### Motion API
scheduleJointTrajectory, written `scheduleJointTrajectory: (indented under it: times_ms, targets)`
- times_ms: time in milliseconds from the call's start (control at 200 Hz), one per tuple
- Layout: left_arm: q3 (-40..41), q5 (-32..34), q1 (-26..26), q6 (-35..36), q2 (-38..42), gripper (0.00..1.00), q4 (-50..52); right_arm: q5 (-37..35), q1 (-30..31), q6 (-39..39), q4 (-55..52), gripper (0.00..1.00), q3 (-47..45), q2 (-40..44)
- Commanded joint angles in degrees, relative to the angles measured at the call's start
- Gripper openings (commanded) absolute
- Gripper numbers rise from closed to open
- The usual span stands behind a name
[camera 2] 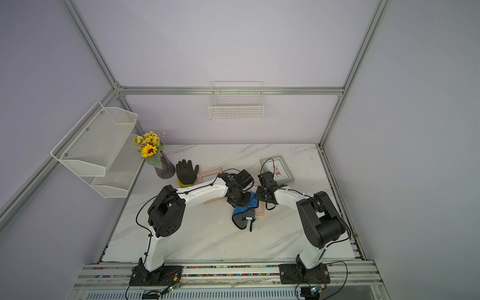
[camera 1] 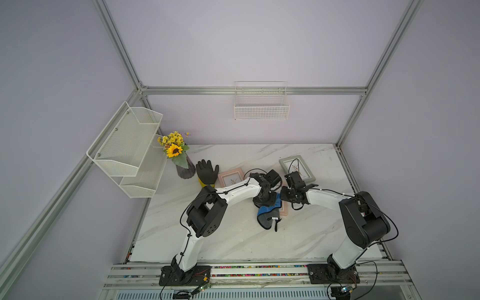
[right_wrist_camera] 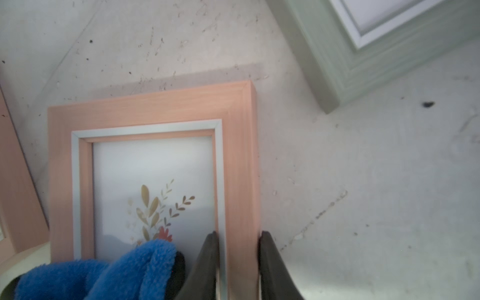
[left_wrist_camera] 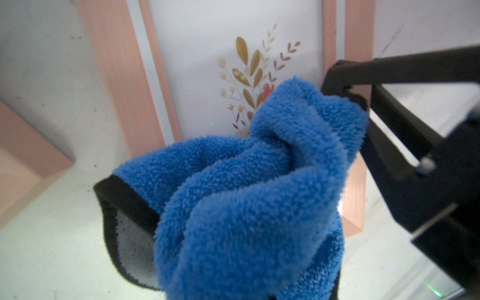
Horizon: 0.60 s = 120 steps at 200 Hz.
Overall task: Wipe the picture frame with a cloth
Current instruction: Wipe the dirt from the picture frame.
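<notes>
Clearly we were wiping, our left claw (camera 1: 268, 202) shut on the blue cloth (left_wrist_camera: 246, 194) on the pink picture frame (right_wrist_camera: 155, 104) on the tabletop (right_wrist_camera: 363, 181), our right claw (right_wrist_camera: 239, 259) pinching the frame's side, so next we likely needed slow rubs across the glass (right_wrist_camera: 155, 161).

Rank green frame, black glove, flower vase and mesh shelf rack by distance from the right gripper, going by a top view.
From the right gripper:
1. Green frame, just behind it, on the right side.
2. Black glove, across to the left, further back.
3. Flower vase, left of the glove.
4. Mesh shelf rack, on the left wall.
</notes>
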<state>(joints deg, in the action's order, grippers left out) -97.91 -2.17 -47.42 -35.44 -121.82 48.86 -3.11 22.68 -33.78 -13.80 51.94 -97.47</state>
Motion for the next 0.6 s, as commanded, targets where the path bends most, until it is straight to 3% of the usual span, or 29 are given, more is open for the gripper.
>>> scheduleJointTrajectory:
  times_ms: [0,150,315,420,595]
  targets:
    - [-6.84,0.47,3.2,2.07,-4.76,0.0,3.19,-1.06,0.0,-0.38,-4.22,0.23,-0.73,-0.72]
    - [-10.37,-0.38,3.49,2.62,-7.2,0.0,4.41,-1.1,0.0,-0.82,-3.86,0.23,-2.21,0.2]
    - [0.79,-0.52,0.8,2.02,-0.63,0.0,0.68,-0.98,0.0,-0.85,-2.84,0.23,-3.6,0.46]
    - [7.88,-5.83,-1.2,-0.6,3.29,0.0,-4.23,-0.48,0.0,-1.13,-2.39,0.23,-3.36,-0.05]
    - [11.6,-13.59,-3.69,-5.87,4.88,0.0,-14.82,0.6,0.0,-1.2,-2.04,0.23,-2.57,0.15]
